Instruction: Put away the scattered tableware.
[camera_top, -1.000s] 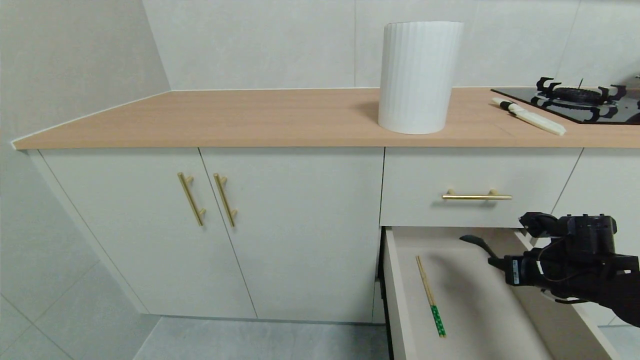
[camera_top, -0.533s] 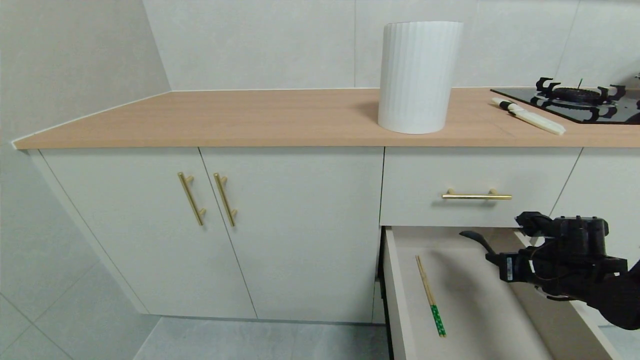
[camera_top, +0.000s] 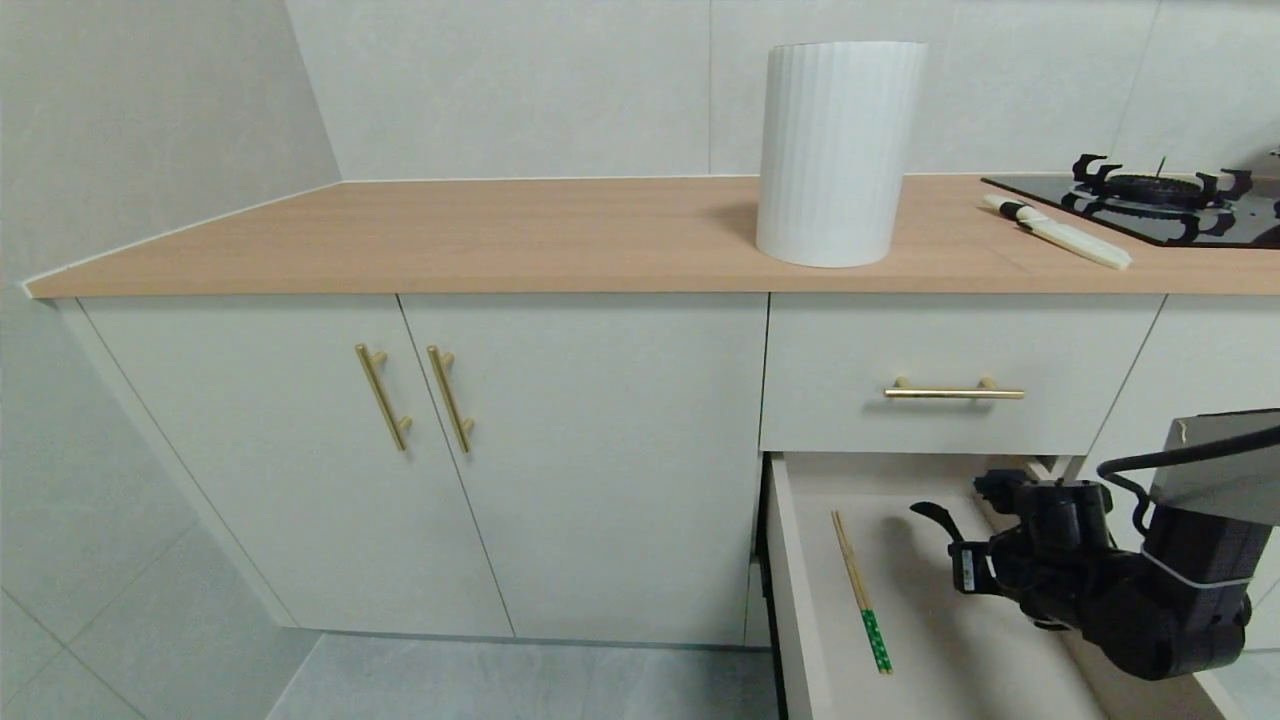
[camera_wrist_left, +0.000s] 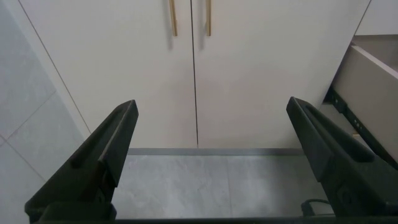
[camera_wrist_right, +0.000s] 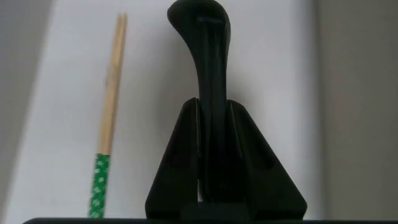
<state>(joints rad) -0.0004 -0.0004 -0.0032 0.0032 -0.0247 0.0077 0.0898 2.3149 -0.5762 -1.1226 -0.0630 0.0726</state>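
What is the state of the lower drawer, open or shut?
Open. The lower drawer is pulled out of the cabinet, and chopsticks lie on its floor.

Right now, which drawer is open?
The lower drawer, pulled out with chopsticks inside; the upper drawer with the gold handle is shut.

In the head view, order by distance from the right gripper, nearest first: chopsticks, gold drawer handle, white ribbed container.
1. chopsticks, in the open drawer, left of the right gripper.
2. gold drawer handle, just above.
3. white ribbed container, on the counter.
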